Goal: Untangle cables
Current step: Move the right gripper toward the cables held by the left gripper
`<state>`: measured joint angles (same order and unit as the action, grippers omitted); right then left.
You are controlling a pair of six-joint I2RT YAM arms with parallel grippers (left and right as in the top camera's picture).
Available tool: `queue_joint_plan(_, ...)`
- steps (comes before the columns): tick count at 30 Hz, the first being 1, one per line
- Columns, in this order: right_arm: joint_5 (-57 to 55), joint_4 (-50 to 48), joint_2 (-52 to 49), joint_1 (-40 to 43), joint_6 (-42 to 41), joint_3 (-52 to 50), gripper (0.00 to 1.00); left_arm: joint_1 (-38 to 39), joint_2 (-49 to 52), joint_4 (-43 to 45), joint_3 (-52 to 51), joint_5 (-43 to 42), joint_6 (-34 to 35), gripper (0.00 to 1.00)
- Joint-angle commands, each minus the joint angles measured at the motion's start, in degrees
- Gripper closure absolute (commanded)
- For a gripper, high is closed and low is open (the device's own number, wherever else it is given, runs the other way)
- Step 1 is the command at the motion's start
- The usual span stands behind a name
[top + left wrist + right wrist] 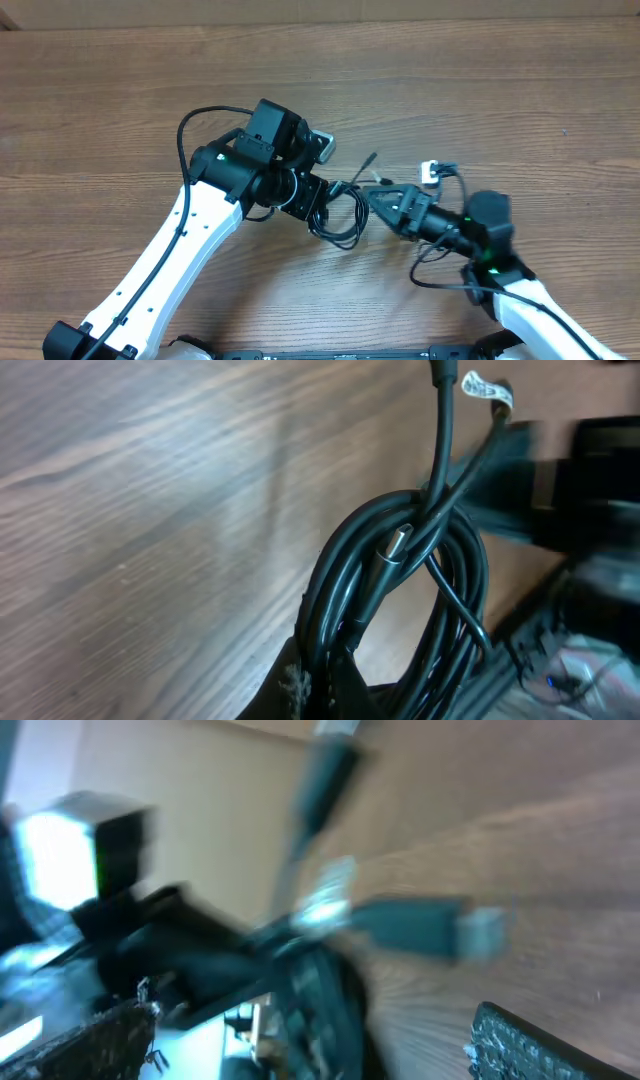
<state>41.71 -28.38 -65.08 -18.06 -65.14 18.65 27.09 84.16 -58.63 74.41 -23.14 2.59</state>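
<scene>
2 arms meet over the middle of the wooden table (100, 80) in the overhead view. The left gripper (322, 205) is clenched on the cables (345, 225), a small black coil whose loops lie just beside its tip. The right gripper (380, 197) faces the same coil from the other side with its jaws spread. 1 loose end (369, 160) juts away from the coil, and a white-tagged plug (430, 171) sits by the right gripper's fingertips.

From the left wrist, the coil fills the centre: several black loops bunched together, pinched at the bottom edge between the fingers (295, 690). A silver plug (394, 547) lies against the loops, and 1 strand crosses them and runs up out of view.

From the right wrist everything is badly blurred. Its fingers (520, 1040) stand wide apart with the dark bundle ahead; whether they touch it I cannot tell.
</scene>
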Motion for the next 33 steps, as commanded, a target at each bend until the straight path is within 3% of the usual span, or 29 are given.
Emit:
queue_joint_plan(1,-9.9,-1.8,-3.8,-2.5,-6.5,0.9,0.0,1.3,-0.2,-1.0,0.3,-3.9,-3.8,0.96)
queue_joint_plan(9,-11.7,-13.6,-5.7,-2.3,-7.1,0.9,0.46,3.4,-0.2,-6.3,0.3,2.4,-4.3,0.96)
queue_joint_plan(12,-10.9,-14.7,-5.7,-2.4,-7.1,0.9,0.74,3.8,-0.2,-6.7,0.2,3.2,-4.3,0.96)
queue_joint_plan(15,-8.2,-14.8,-5.7,-2.8,-6.8,0.9,0.94,3.8,-0.2,-5.9,0.2,3.2,-4.3,0.96)
queue_joint_plan(26,2.4,-20.4,-5.7,-2.9,-0.6,0.9,0.96,3.7,-0.1,-0.9,0.2,4.1,-3.4,0.96)
queue_joint_plan(33,2.4,-19.6,-5.7,-6.5,1.2,0.9,0.96,3.7,1.5,1.9,0.2,4.0,4.1,0.96)
